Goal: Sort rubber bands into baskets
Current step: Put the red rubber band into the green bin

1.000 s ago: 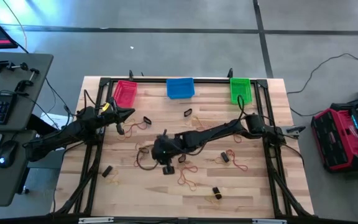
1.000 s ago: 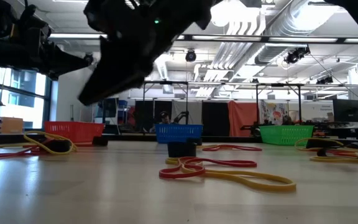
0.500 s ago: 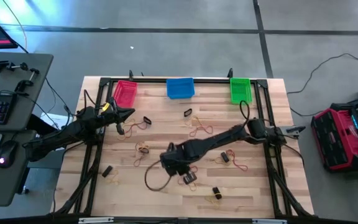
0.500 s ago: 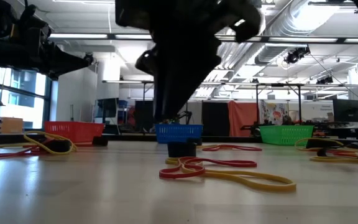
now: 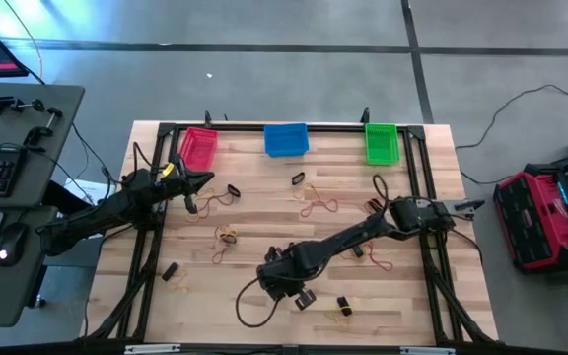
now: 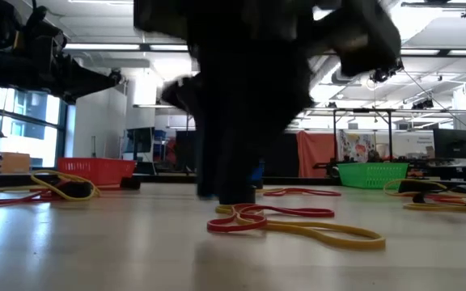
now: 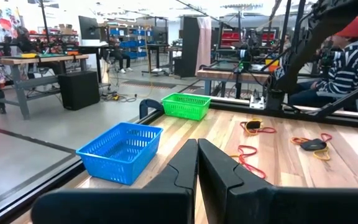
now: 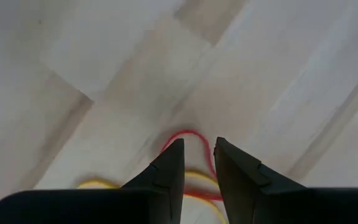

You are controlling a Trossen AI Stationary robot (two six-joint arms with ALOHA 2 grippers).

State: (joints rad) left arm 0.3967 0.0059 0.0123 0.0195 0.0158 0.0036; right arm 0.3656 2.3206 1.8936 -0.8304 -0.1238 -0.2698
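Rubber bands lie scattered over the wooden table: a red and tan tangle (image 5: 316, 202), another (image 5: 378, 258), and short black ones (image 5: 298, 178). The red-pink basket (image 5: 197, 148), blue basket (image 5: 286, 139) and green basket (image 5: 382, 142) stand along the far edge. My right gripper (image 5: 286, 286) points down near the table's near middle, its fingers (image 8: 197, 144) a little apart over a thin red band (image 8: 191, 132) that lies on a yellow one (image 8: 95, 184). My left gripper (image 5: 203, 179) is shut and empty, held above the table's left side, near the red-pink basket. My right gripper comes from above, pointing down, with the red band's looped end (image 8: 194, 134) just beyond the gap between its fingertips. I cannot tell whether the fingers touch the band or the table.
A black cable loop (image 5: 249, 308) hangs from my right arm over the near part of the table. A black frame (image 5: 422, 168) runs along the table's edges. In the low view a red and yellow band (image 6: 285, 222) lies in front, and my right gripper (image 6: 249, 105) hides most of the blue basket.
My right gripper has gone toward the table's near edge and down, close over the red and yellow bands. In the low view it has come to stand in front of the blue basket. The cable loop has swung along with it.
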